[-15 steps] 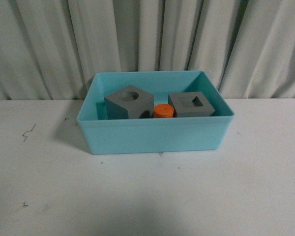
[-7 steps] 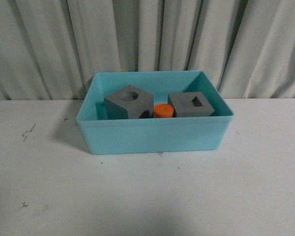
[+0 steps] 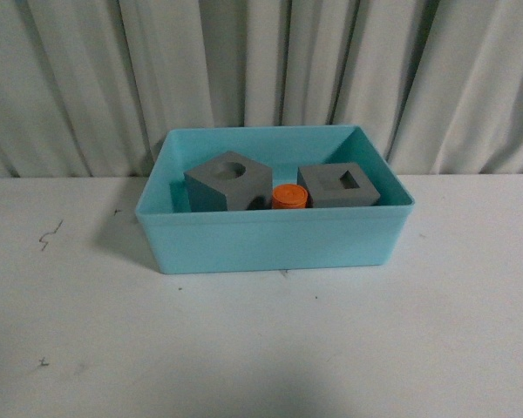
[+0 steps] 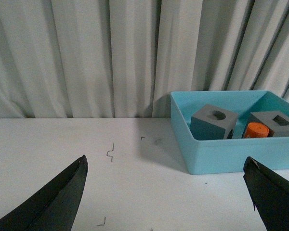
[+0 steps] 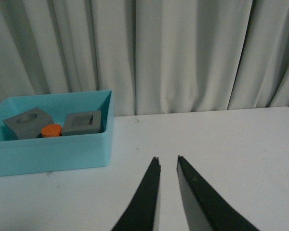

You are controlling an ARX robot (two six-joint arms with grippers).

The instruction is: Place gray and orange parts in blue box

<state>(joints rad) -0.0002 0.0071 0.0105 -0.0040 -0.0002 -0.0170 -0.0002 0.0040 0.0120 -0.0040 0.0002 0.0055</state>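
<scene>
Inside, all parts (image 3: 289, 197) within blue box (image 3: 275, 239) walls.

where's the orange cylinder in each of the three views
Front view: orange cylinder at the middle of the blue box, between the two gray cubes.
Left wrist view: orange cylinder far right, inside the box, between the cubes.
Right wrist view: orange cylinder far left, between the cubes.
Shared landmark: the gray cube with the round recess, right beside it.

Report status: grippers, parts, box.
Left gripper open, empty. Right gripper nearly shut, empty. Both gray cubes and orange cylinder in blue box. Nothing in the way.
</scene>
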